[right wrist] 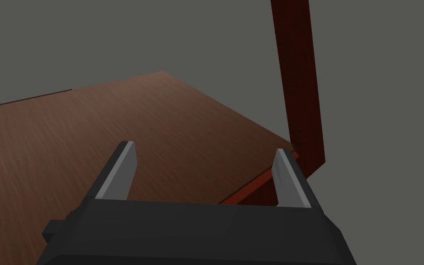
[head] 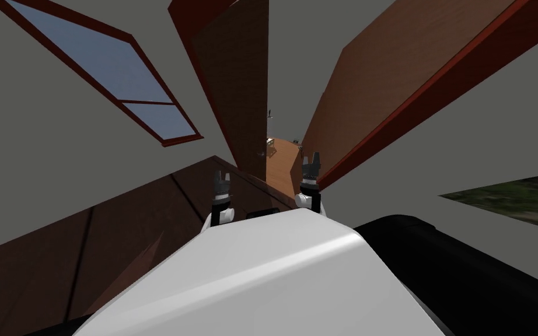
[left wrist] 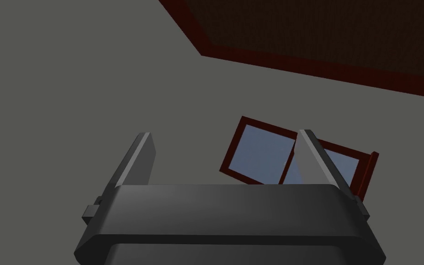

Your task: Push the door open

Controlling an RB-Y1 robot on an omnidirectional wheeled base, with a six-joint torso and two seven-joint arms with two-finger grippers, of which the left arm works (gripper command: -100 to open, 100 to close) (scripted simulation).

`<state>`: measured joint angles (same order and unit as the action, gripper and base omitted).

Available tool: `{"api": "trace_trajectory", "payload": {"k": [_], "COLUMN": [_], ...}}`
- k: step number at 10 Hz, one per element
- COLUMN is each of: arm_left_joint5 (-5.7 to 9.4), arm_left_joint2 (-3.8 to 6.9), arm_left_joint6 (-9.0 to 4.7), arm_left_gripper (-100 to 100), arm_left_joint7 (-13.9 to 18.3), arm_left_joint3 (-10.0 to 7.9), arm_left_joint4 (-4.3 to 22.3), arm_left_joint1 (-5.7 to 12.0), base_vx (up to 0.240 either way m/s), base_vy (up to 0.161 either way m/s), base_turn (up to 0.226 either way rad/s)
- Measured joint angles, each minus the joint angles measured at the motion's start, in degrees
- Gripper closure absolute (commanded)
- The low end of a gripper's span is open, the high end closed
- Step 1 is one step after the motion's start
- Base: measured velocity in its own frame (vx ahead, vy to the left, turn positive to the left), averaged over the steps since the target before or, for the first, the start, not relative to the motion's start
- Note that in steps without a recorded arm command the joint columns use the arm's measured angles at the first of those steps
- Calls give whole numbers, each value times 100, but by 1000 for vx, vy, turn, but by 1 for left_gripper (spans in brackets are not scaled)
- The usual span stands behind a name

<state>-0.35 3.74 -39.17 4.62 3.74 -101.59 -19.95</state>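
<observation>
Reaching forward side by side over the dark wooden floor (head: 116, 233), the left tool (head: 222, 182) and the right tool (head: 311, 163) both have their fingers spread apart with nothing between them. Just past the right tool, at the floor's far edge, rises a lighter brown panel (head: 402, 76) edged by a red frame (head: 437, 96). I take this panel for the door, apparently ajar. The right wrist view shows wood grain close ahead of the fingers, though I cannot tell whether they touch it. A darker brown panel (head: 236, 81) with its own red trim stands ahead of the left tool, and a narrow gap between the two panels shows paler flooring well beyond. Farther left, a window (head: 116, 76) sits in the grey wall. The likely risks are that the thin spread fingers meet the door tip-first and skid along it, or catch on the frame. The left tool could also jam against the darker panel while passing through. Counted: two tools, two brown panels, one window.
</observation>
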Motion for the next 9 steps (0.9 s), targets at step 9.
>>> {"api": "trace_trajectory", "payload": {"k": [9], "arm_left_joint5": [-163], "arm_left_joint2": [89], "arm_left_joint6": [-126], "arm_left_gripper": [-100], "arm_left_joint7": [72], "arm_left_joint3": [263], "arm_left_joint4": [1368], "arm_left_joint1": [613], "base_vx": [96], "base_vy": [45], "base_turn": [-71]}}
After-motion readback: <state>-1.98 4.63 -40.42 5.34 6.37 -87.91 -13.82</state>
